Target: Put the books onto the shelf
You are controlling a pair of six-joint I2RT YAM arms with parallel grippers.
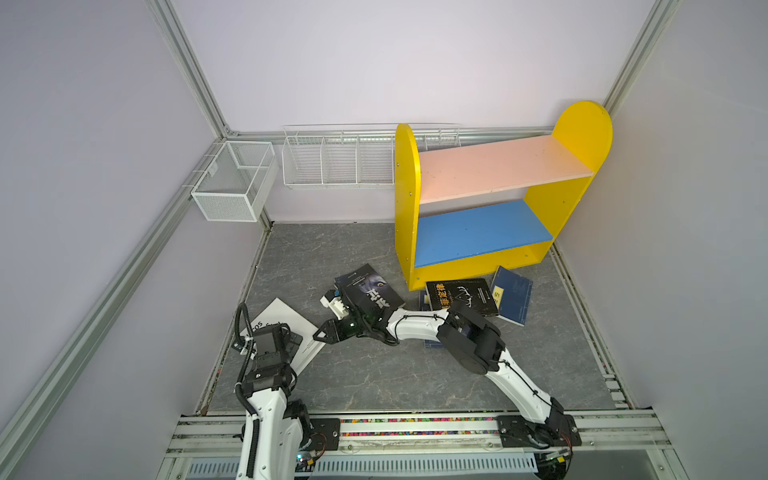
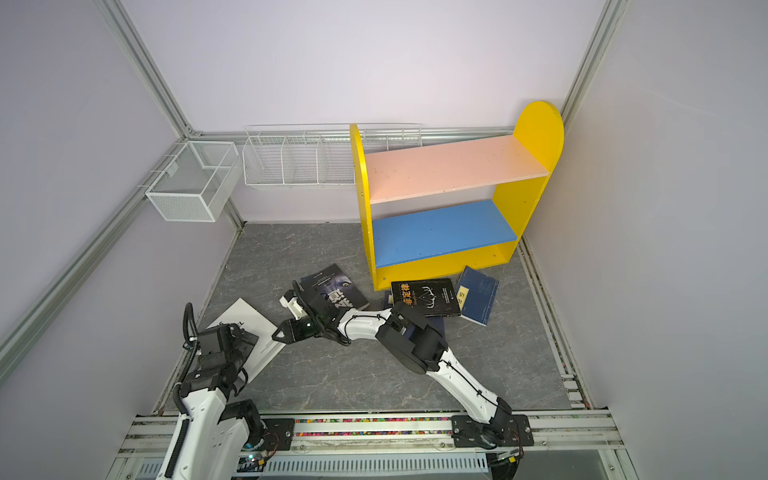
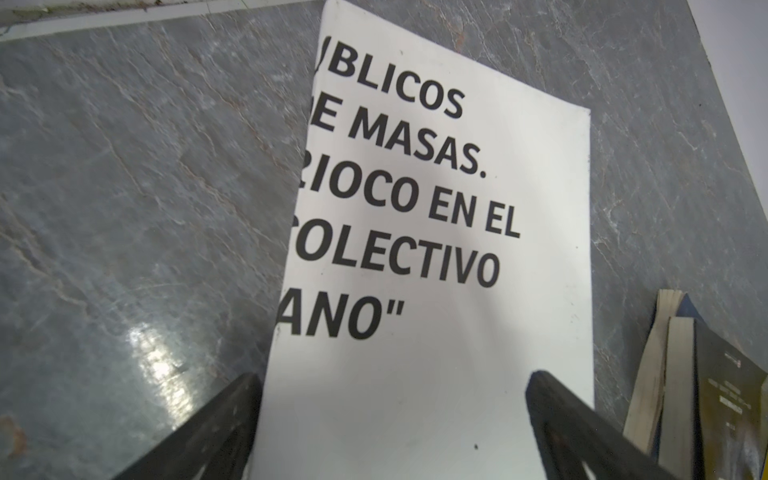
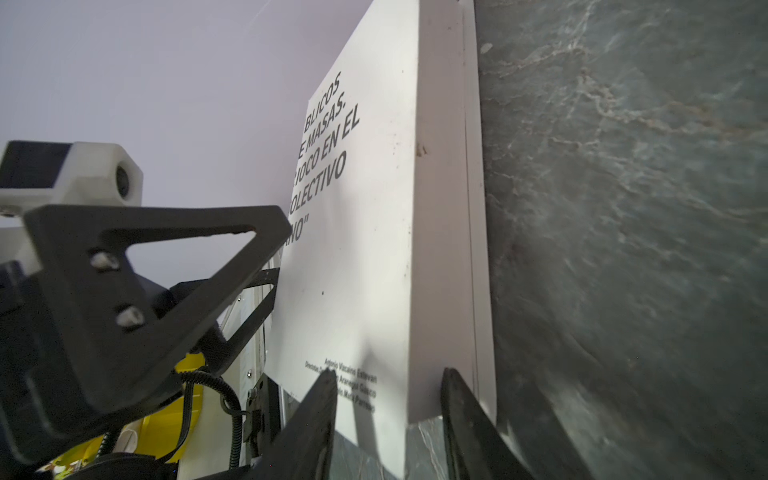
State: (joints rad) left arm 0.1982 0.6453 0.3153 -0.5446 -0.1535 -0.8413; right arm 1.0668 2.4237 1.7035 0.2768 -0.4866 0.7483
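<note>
The big white book (image 1: pixel 291 320) lies flat at lower left, well apart from the shelf (image 1: pixel 505 168) at upper right, with the right gripper (image 4: pixel 388 374) straddling its right corner along the long edge, whether pinching yet I can't tell, and the left gripper (image 3: pixel 392 380) above it, wide open and empty.

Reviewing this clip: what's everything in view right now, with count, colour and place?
shelf: one, yellow sides, pink upper and blue lower board, back right, both boards bare
wire baskets: two, white, on the walls at back left
white book: one, black lettering, front left
black books: two, centre, in front of the shelf
navy books: at least two, beside and under the right-hand black book
left tool: open, above the white book
right tool: jaws either side of the white book's corner
</note>
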